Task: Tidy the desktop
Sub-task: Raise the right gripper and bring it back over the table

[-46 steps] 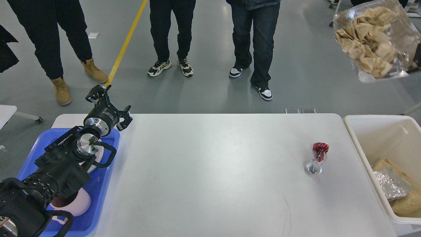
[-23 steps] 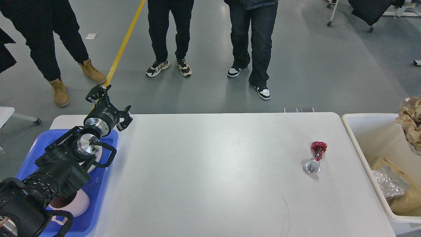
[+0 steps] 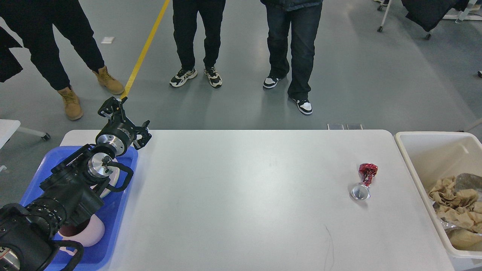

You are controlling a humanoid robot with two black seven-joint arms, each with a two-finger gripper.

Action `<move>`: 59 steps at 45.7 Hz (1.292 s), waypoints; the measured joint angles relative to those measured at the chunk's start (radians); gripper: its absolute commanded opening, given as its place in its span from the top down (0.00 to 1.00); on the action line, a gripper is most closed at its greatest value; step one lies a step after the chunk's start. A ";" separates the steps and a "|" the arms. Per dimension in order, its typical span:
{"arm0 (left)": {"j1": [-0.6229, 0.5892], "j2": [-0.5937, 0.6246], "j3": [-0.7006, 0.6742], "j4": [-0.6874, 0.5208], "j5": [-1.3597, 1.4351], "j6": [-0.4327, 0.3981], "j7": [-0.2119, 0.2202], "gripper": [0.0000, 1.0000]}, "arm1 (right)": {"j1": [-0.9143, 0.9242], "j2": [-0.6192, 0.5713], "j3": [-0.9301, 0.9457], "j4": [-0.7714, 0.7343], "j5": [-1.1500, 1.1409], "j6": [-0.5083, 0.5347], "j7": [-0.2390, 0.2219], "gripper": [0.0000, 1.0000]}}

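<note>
The white desktop (image 3: 241,195) fills the middle of the head view. A crushed red can (image 3: 364,181) with a silver end lies on its right side, near the bin. My left gripper (image 3: 127,121) hangs over the desktop's far left corner, above the blue tray's far edge, open and empty. My right gripper is out of view.
A blue tray (image 3: 113,226) at the left edge holds a white plate (image 3: 113,180) and a pink cup (image 3: 84,233), partly under my left arm. A cream-white bin (image 3: 421,150) at the right holds a clear bag of crumpled brown paper (image 3: 457,201). Three people stand beyond the far edge.
The clear bag of brown paper, high at the upper right one second ago, has dropped into the bin. My left arm has not moved.
</note>
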 measured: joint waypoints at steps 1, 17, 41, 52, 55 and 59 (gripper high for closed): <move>0.000 0.000 0.000 0.000 0.000 0.000 0.000 0.03 | 0.004 0.008 -0.001 -0.001 -0.001 0.001 0.000 0.00; 0.000 0.000 0.000 0.000 0.000 0.000 0.000 0.03 | 0.289 0.175 -0.057 0.019 -0.015 0.055 0.002 0.00; 0.000 0.000 0.000 0.000 0.000 0.000 0.000 0.03 | 1.021 0.565 -0.326 0.254 0.000 0.729 0.002 0.00; 0.000 0.000 0.000 0.000 0.000 0.000 0.000 0.03 | 1.273 0.543 -0.374 0.433 0.001 0.944 0.004 0.00; 0.000 0.000 0.000 0.000 0.000 0.000 0.000 0.03 | 1.332 0.538 -0.386 0.448 0.000 0.955 0.005 0.00; 0.000 0.000 0.000 0.000 0.000 0.000 0.000 0.03 | 1.367 0.537 -0.393 0.454 0.001 0.959 0.006 0.00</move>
